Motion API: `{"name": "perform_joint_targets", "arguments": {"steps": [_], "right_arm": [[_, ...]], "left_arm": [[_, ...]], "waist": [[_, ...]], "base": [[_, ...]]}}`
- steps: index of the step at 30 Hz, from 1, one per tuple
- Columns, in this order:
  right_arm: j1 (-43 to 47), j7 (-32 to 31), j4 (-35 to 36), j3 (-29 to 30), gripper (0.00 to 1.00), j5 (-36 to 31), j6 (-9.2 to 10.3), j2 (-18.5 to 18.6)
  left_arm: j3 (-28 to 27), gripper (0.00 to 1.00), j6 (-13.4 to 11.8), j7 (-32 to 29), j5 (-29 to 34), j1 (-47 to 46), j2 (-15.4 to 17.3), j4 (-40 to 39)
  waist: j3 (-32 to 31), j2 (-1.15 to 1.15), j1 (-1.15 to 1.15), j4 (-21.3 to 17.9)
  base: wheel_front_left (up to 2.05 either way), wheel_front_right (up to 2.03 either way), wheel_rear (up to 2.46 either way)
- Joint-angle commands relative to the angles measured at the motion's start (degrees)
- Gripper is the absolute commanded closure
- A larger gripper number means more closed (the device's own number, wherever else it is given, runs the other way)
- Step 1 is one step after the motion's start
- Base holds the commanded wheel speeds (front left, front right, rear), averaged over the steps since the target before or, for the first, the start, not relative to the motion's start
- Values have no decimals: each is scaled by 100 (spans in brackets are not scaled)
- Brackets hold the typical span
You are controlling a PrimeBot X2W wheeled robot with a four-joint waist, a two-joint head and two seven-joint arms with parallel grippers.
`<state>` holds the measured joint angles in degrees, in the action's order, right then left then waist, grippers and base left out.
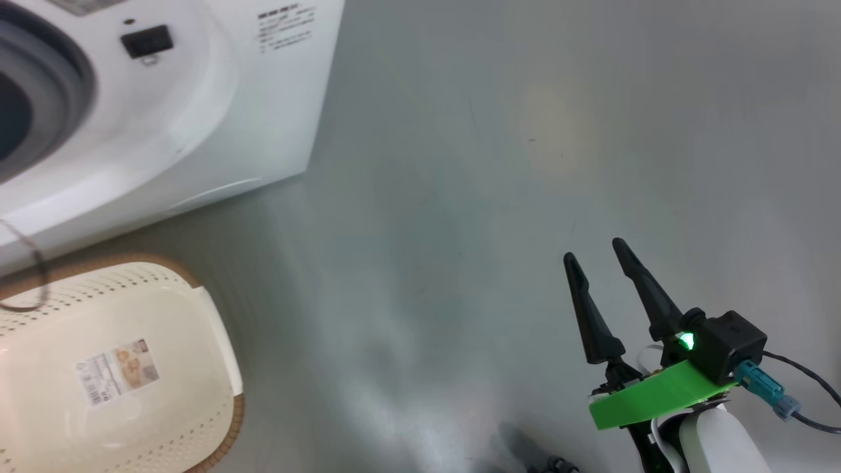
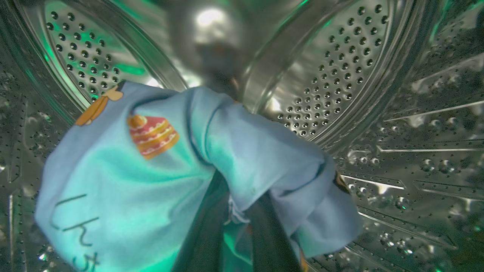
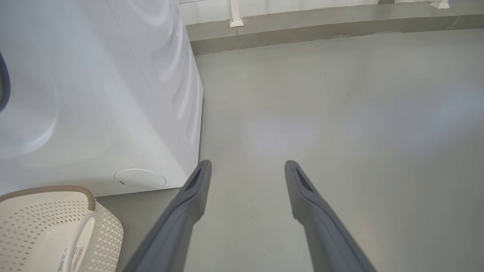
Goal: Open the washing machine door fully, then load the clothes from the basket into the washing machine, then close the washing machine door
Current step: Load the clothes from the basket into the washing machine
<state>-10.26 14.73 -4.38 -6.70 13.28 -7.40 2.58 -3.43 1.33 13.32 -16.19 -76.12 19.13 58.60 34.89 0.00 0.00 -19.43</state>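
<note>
The left gripper (image 2: 232, 204) is inside the steel drum (image 2: 340, 56) of the washing machine (image 1: 217, 98). Its two dark fingers (image 2: 204, 234) rise from the bottom edge of the left wrist view and converge under a light blue garment (image 2: 151, 181). The garment is bunched over and between the fingers and hides their tips. The fingers are closed on the fabric, and the garment is held up off the perforated drum wall. An orange-brown print and a red-and-cream print show on the upper left of the fabric. Green light tints the cloth and the metal.

In the head view the right gripper (image 1: 592, 249) is at the lower right, above the grey floor (image 1: 493, 164), well apart from the machine and the basket (image 1: 223, 341). Its fingers are spread wide, with bare floor visible between them in the right wrist view (image 3: 246, 163), and hold nothing. A green lamp is lit at the wrist.

The basket stands on the floor just in front of the machine, at the lower left of the head view. A sticker label (image 1: 118, 371) shows on its inner bottom. The grey rubber gasket (image 1: 46, 98) of the machine opening is at the left edge. The round filter cap (image 3: 140, 178) is low on the machine front, near the brown basket rim (image 3: 49, 189).
</note>
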Motion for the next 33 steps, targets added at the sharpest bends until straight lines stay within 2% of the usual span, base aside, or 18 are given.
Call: {"name": "perform_joint_targets", "arguments": {"steps": [1,6,10,13,15,21,22,23,26,27,28,33], "right_arm": [[168,27,129,-161,0,-32,-9,30],[203,27,186,-258,0,-47,-9,30],[220,27,225,-259,0,-53,-9,30],[183,27,253,-286,0,-19,-9,30],[180,27,233,-311,0,1,-9,30],[234,27,209,-332,0,45,-9,30],[233,27,205,-330,0,53,-9,30],[233,27,205,-330,0,53,-9,30],[204,27,192,-322,0,69,-9,30],[195,27,185,-316,0,64,-9,30],[192,27,179,-310,0,55,-9,30],[189,27,142,-258,0,3,-9,30]], "left_arm": [[16,100,44,63,81,-200,397,3],[127,100,66,122,216,-610,670,348],[56,100,53,156,162,-909,760,378],[28,100,-43,164,254,-1067,849,-71],[-154,100,-214,165,243,-1024,853,-486],[-172,100,-293,166,397,-740,778,-371],[-172,91,-313,167,415,-723,766,-317],[-172,91,-313,167,415,-723,766,-317],[-153,52,-342,167,456,-734,735,-121],[-141,21,-345,167,459,-738,713,9],[-104,0,-351,167,495,-756,710,89],[-54,0,-436,160,504,-845,632,657]], "waist": [[104,0,0,-95],[224,0,0,-226],[356,0,0,-273],[511,0,0,-311],[560,0,0,-318],[618,0,0,-285],[614,0,0,-273],[614,0,0,-273],[595,0,0,-237],[568,0,0,-216],[544,0,0,-197],[384,0,0,-100]], "base": [[0,0,0],[0,0,0],[0,0,0],[0,0,0],[0,0,0],[0,0,0],[0,0,0],[0,0,0],[0,0,0],[0,0,0],[0,0,0],[0,0,0]]}}
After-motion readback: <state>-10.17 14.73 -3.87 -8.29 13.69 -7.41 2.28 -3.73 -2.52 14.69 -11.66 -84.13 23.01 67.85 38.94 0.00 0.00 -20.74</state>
